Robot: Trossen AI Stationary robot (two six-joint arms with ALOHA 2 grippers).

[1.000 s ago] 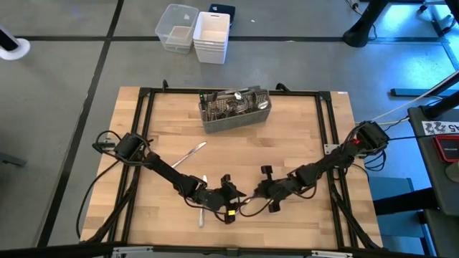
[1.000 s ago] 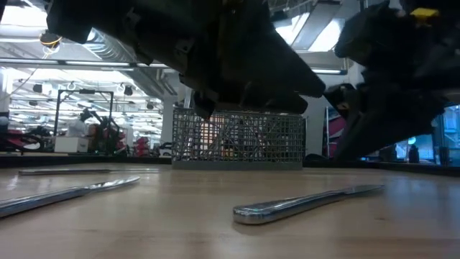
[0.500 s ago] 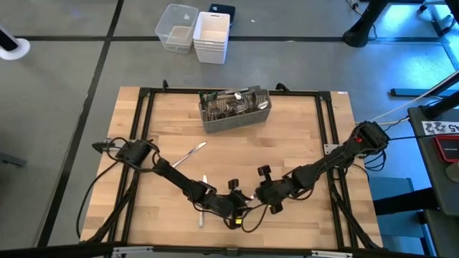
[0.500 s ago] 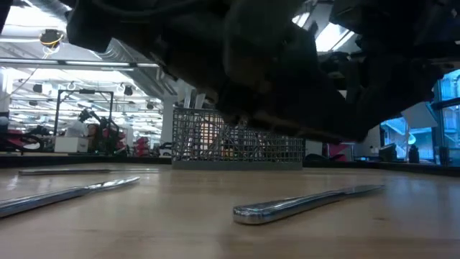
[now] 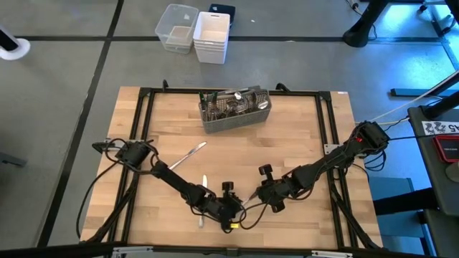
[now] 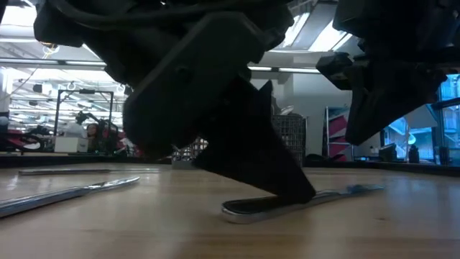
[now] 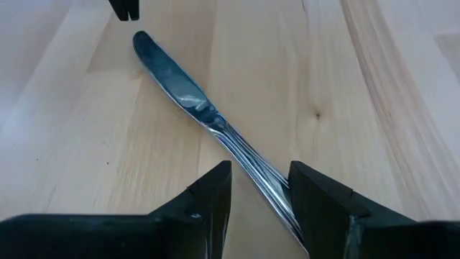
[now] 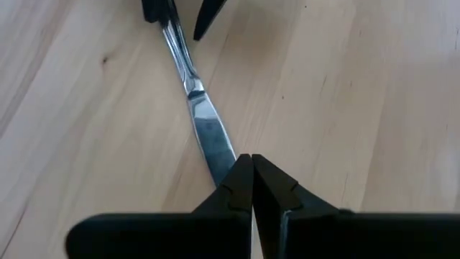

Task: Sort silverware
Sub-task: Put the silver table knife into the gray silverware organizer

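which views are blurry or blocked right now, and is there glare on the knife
Low view: the left gripper looms as a dark, soft-edged mass, hiding most of the grey wire-mesh caddy. Left wrist view: sharp, with pale reflections along the shiny silver table knife. Right wrist view: the knife's blade shows a soft sheen, and the right gripper is shut.

Dark tool on table knife

Left arm reaches low across the near table, left gripper down at the surface, fingers parted. Right arm stretches in from the right, right gripper low, fingertips pressed together, facing the left gripper.
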